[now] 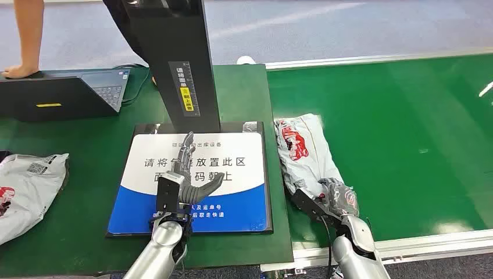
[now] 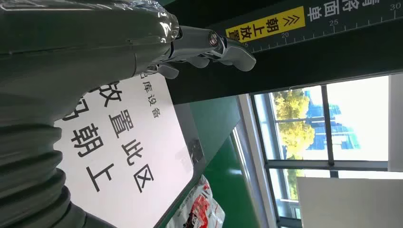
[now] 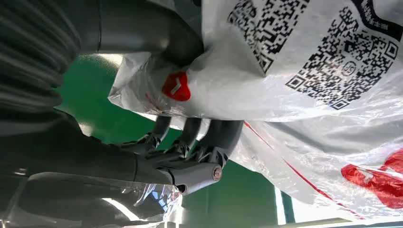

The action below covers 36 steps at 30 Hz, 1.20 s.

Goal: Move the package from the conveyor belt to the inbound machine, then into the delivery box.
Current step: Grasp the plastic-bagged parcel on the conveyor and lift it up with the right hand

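The left robot hand (image 1: 185, 181) hovers over the white and blue placement sheet (image 1: 232, 174) of the inbound machine, palm up-turned toward the black upright column (image 1: 183, 64), its fingers stretched forward and spread with nothing in them. In the left wrist view the fingertips (image 2: 237, 52) reach toward the column's yellow label (image 2: 265, 27) and ruled scale.

The right robot hand (image 1: 322, 203) is low at the near end of the crumpled white plastic mailer package with red print (image 1: 302, 154) and grips it: in the right wrist view the dark fingers (image 3: 209, 137) curl up under the wrinkled film while the thick thumb presses into it from the other side. The package (image 3: 304, 76) shows black QR codes and red heart-shaped marks, and its plastic is glossy and creased. It lies lengthwise on the bright green conveyor belt (image 1: 395, 128), just beside the edge of the dark green worktop (image 1: 81, 192) that carries the machine.

A second white plastic mailer (image 1: 26, 186) lies at the worktop's left edge, and an open black laptop (image 1: 75, 93) stands further back. A person's arm (image 1: 26, 40) rests on the laptop's corner. Beyond lies a grey-blue floor (image 1: 325, 29); the left wrist view shows large windows with yellow-leaved trees outside (image 2: 294, 118).
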### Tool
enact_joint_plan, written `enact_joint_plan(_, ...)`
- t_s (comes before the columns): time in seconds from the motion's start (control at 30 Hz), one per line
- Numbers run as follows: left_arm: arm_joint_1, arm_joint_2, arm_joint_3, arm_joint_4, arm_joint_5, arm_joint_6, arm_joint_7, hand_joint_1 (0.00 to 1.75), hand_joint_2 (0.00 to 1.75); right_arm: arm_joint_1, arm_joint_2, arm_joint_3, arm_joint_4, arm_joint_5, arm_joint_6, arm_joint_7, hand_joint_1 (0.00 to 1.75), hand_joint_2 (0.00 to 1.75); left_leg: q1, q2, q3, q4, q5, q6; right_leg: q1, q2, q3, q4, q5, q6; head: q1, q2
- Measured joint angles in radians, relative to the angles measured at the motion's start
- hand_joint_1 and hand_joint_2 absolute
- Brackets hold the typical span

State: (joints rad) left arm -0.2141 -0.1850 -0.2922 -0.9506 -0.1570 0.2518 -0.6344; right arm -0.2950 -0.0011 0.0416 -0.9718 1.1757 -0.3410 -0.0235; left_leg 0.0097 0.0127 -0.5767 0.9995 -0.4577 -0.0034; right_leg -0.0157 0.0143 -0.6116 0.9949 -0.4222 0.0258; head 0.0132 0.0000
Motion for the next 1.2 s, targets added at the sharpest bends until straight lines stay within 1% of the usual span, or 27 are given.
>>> enact_joint_plan(0.3,0.000,0.002,-0.001,0.000,0.006,0.000,-0.001,0.00,1.75,0.010,0.000,0.000,-0.022,0.004,0.000,0.015,1.56,1.75,0.000,0.000,0.000,0.000,0.000,0.000,0.000,0.000,0.000,0.000,0.000,0.000,0.000,0.000)
enact_joint_plan(0.37,0.000,0.002,-0.002,0.000,0.004,0.000,0.003,0.00,1.75,0.016,0.000,0.000,-0.032,0.009,-0.001,0.020,1.57,1.75,0.000,0.000,0.000,0.000,0.000,0.000,0.000,0.000,0.000,0.000,0.000,0.000,0.000,0.000)
enact_joint_plan(0.5,0.000,0.002,-0.002,0.000,-0.001,0.000,0.007,0.00,1.75,0.030,0.000,0.000,-0.058,0.025,-0.017,0.030,1.68,1.75,0.000,0.000,0.000,0.000,0.000,0.000,0.000,0.000,0.000,0.000,0.000,0.000,0.000,0.000)
enact_joint_plan(0.57,0.000,0.001,-0.002,0.000,-0.004,0.003,0.009,0.00,1.75,0.040,0.002,0.000,-0.080,0.031,-0.044,0.029,1.73,1.75,0.000,0.000,0.000,0.000,0.000,0.000,0.000,0.000,0.000,0.000,0.000,0.000,0.000,0.000)
enact_joint_plan(0.67,0.005,0.000,-0.002,-0.006,-0.017,0.008,0.021,0.00,1.75,0.063,0.006,0.000,-0.131,0.035,-0.103,0.025,1.75,1.75,0.000,0.000,0.000,0.000,0.000,0.000,0.000,0.000,0.000,0.000,0.000,0.000,0.000,0.000)
enact_joint_plan(0.8,0.018,-0.006,-0.001,-0.028,-0.046,0.008,0.045,0.00,1.75,0.106,0.015,0.000,-0.248,0.049,-0.246,0.016,1.75,1.75,0.000,0.000,0.000,0.000,0.000,0.000,0.000,0.000,0.000,0.000,0.000,0.000,0.000,0.000)
enact_joint_plan(0.87,0.020,-0.011,-0.001,-0.037,-0.057,0.005,0.052,0.00,1.75,0.128,0.022,-0.002,-0.321,0.057,-0.303,-0.002,1.75,1.75,0.000,0.000,-0.001,0.000,0.000,0.000,0.000,0.000,0.000,0.000,0.000,0.000,0.000,0.000)
enact_joint_plan(0.93,0.021,-0.015,0.000,-0.042,-0.065,0.002,0.056,0.00,1.75,0.148,0.033,-0.007,-0.402,0.064,-0.339,-0.031,1.75,1.75,0.000,0.000,-0.001,0.000,0.000,0.000,0.000,0.000,-0.001,0.000,0.000,0.000,0.000,0.000)
enact_joint_plan(1.07,0.022,-0.023,0.000,-0.044,-0.074,-0.001,0.056,0.00,1.75,0.179,0.064,-0.031,-0.543,0.066,-0.356,-0.105,1.75,1.75,0.000,0.000,0.000,0.000,0.000,0.000,0.000,0.000,0.000,0.000,0.000,0.000,0.000,0.000)
enact_joint_plan(1.2,0.022,-0.030,0.002,-0.044,-0.076,0.008,0.047,0.00,1.75,0.192,0.112,-0.059,-0.654,0.067,-0.357,-0.201,1.75,1.75,0.000,0.000,0.000,0.000,0.000,0.000,0.000,0.000,0.000,0.000,0.000,0.000,0.000,0.000)
